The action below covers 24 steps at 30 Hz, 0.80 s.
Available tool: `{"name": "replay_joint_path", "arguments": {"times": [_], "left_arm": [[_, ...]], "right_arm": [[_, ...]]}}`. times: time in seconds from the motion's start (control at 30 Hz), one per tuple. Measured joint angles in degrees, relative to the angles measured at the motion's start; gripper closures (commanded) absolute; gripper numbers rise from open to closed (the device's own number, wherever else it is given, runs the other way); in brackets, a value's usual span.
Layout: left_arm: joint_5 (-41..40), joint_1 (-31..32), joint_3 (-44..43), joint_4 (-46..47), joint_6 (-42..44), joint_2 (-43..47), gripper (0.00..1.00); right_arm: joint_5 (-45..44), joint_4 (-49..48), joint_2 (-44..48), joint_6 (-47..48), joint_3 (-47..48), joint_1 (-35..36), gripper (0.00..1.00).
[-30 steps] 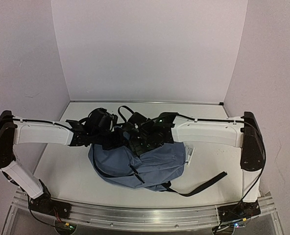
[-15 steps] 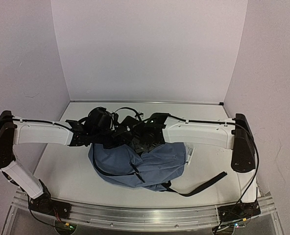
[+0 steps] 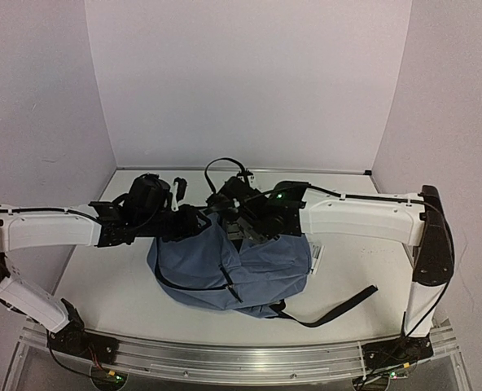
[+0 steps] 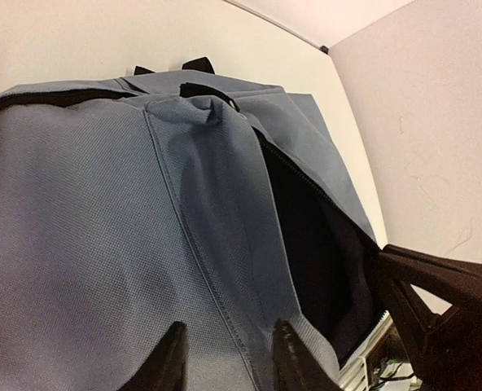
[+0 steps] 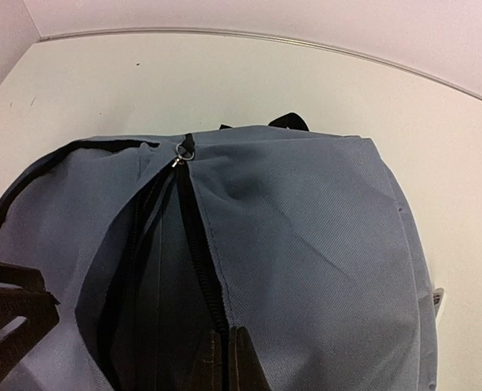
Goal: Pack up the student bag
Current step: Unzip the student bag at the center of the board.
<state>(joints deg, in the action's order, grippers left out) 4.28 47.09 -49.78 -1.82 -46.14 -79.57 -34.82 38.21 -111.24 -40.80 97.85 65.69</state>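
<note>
The student bag (image 3: 249, 273), slate-blue with a black lining, lies in the middle of the table with its main zip open (image 5: 155, 261). My right gripper (image 5: 229, 362) is shut on the blue edge of that opening, right beside the black zip teeth. The zip pull (image 5: 184, 153) hangs at the top of the slit. My left gripper (image 4: 234, 358) is open, its two black fingertips (image 4: 174, 358) apart on the bag's outer fabric with a stitched seam running between them. In the top view the left gripper (image 3: 194, 221) and the right gripper (image 3: 234, 221) meet at the bag's far upper edge.
A long black strap (image 3: 339, 308) trails from the bag toward the front right. A white label (image 3: 316, 254) sticks out at the bag's right side. The right gripper's black body (image 4: 440, 305) stands close beside the opening. Walls close in the table at the back and both sides.
The right gripper has shut on the zip edge and pulled the bag's top up and back. The left gripper has opened, and its arm has drawn back to the left.
</note>
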Motion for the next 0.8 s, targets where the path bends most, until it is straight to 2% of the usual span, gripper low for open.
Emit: {"name": "replay_joint_path", "arguments": {"times": [0.07, 0.23, 0.53, 0.8], "left_arm": [[0.16, 0.00, 0.00, 0.35, 0.24, -0.22, 0.83], [2.11, 0.00, -0.27, 2.32, 1.04, -2.74, 0.89], [9.17, 0.00, -3.05, 11.40, 1.07, -11.45, 0.93], [12.12, 0.00, -3.77, 17.90, -0.48, -17.95, 0.95]], "right_arm": [[0.22, -0.75, 0.00, -0.20, -0.26, -0.10, 1.00], [0.79, -1.77, 0.04, -0.54, -0.27, -0.19, 1.00], [1.20, -3.16, 0.22, -0.95, -1.06, -0.26, 1.00], [1.25, -3.98, 0.30, -1.44, -1.56, -0.48, 1.00]]}}
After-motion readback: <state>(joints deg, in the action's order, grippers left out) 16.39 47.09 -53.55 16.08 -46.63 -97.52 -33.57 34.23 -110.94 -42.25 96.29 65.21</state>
